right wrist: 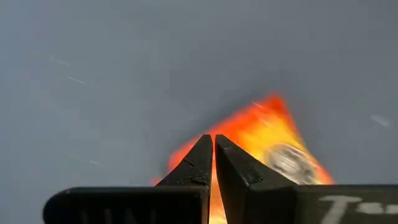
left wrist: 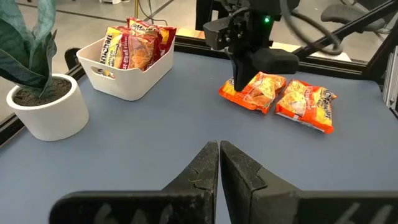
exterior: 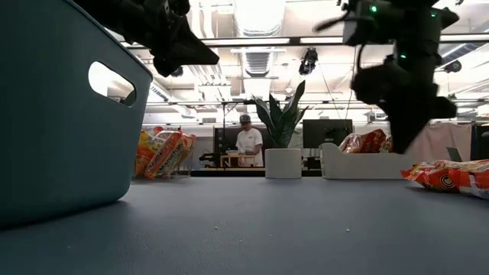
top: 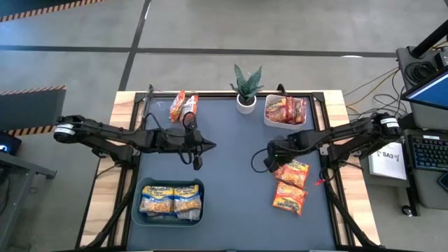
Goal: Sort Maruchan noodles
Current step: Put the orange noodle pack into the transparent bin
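Two orange Maruchan noodle packets (top: 292,172) (top: 289,197) lie flat on the dark mat at the right. My right gripper (top: 269,162) points steeply down with shut fingers at the left edge of the farther packet (left wrist: 256,91). My left gripper (top: 208,147) hovers shut over the middle of the mat with nothing in it. A white bin (top: 269,120) at the far right holds red packets. A blue-grey bin (top: 137,210) at the near left holds yellow-and-blue packets. Orange and red packets (top: 183,105) stand at the far left. My right gripper (right wrist: 213,138) has its shut fingertips over the orange packet's edge (right wrist: 186,155), coming from above. I cannot tell whether they touch it or hold any of it. The packet lies flat on the mat.
A small potted green plant (top: 246,89) stands at the mat's far edge between the far-left packets and the white bin. The middle of the mat (top: 231,196) is bare. A person shows far off in the room behind the table.
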Robot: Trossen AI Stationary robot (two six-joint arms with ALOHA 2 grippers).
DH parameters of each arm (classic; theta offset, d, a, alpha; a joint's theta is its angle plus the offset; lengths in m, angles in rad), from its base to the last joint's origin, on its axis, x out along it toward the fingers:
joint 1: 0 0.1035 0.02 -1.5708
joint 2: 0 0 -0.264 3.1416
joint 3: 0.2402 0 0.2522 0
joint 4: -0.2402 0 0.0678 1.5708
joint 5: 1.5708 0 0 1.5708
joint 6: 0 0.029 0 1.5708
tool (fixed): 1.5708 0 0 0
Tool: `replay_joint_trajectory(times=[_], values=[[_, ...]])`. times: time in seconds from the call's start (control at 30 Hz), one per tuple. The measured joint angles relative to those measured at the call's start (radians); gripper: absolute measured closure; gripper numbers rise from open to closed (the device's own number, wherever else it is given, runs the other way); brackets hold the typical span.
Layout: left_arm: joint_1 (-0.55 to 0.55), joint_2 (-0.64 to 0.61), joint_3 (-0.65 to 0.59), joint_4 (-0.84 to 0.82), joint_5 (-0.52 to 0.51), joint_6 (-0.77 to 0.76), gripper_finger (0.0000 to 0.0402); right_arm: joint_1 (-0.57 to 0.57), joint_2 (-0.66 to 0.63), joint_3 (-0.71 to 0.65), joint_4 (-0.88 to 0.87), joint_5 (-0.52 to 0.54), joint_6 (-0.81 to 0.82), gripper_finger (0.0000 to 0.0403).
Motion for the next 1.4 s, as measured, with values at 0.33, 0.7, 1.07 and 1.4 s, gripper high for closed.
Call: replay_joint_trajectory(times=[0.33, 0.7, 1.07, 1.4], values=[[0.0, 0.0, 0.0, 0.03, 0.0, 0.0, 0.0402, -0.004, -0.006, 0.104, -0.123, -0.109, -0.031, 0.0394], [0.0, 0.0, 0.0, 0.022, 0.0, 0.005, 0.0402, 0.042, -0.001, -0.034, -0.248, -0.13, 0.117, 0.0394], [0.0, 0.001, 0.0, 0.046, -0.002, 0.015, 0.0402, 0.026, -0.029, -0.027, 0.916, 0.146, -0.185, 0.0394], [-0.002, 0.087, 0.0, 0.062, 0.0, -0.015, 0.0402, -0.01, -0.065, 0.142, 0.351, -0.029, -0.27, 0.0394]])
